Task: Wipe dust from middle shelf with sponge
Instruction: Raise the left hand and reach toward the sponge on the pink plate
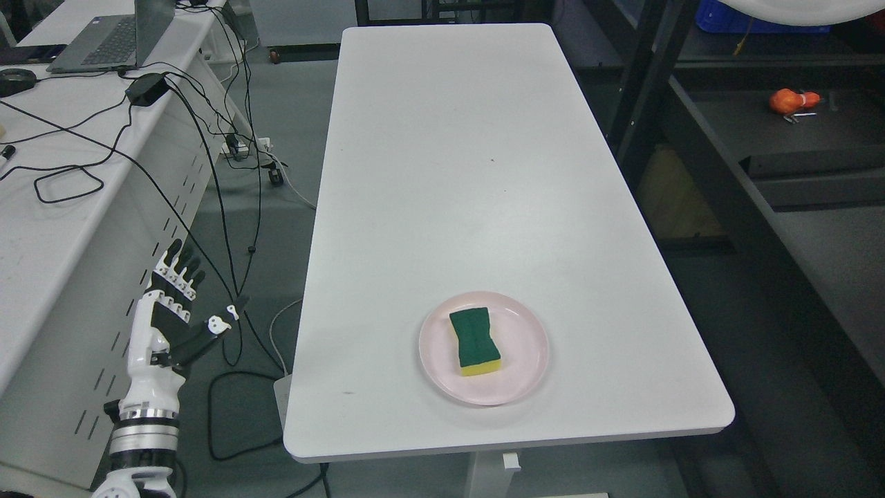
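Note:
A sponge (474,342) with a green scouring top and a yellow base lies on a pink plate (522,373) near the front edge of the white table (456,173). My left hand (181,304) is raised at the lower left, off the table's left side, over the floor; its fingers are spread and hold nothing. It is well left of the sponge. The right arm does not show. A dark shelf unit (760,131) stands to the right of the table.
A small orange object (793,101) lies on the dark shelf at upper right. A white desk (62,173) with a laptop (114,34) and black cables (214,159) runs along the left. Cables trail across the floor between desk and table.

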Tool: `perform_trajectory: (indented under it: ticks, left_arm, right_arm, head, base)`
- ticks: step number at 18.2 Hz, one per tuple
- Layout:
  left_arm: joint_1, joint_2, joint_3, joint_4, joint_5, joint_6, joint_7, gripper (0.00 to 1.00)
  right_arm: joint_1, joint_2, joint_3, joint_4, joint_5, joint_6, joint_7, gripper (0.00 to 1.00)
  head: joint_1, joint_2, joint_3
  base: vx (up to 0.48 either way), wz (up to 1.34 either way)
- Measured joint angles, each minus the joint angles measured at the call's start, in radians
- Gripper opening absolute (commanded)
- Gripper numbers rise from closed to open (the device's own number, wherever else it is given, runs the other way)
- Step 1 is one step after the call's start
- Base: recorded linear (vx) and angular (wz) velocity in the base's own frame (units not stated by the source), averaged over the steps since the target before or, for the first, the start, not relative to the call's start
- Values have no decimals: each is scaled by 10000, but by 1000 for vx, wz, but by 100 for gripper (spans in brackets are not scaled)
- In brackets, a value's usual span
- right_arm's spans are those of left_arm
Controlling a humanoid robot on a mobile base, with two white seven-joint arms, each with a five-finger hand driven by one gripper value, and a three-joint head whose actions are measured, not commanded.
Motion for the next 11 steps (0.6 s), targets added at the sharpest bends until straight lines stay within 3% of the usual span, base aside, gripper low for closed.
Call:
perform_trajectory:
  ticks: [11]
  left_arm:
    - [-70,-17,470,-189,0,297,-93,98]
  right_arm:
    - [0,0,0,0,0,0,-11,100]
  head:
    - [0,0,0]
  base:
    - [0,0]
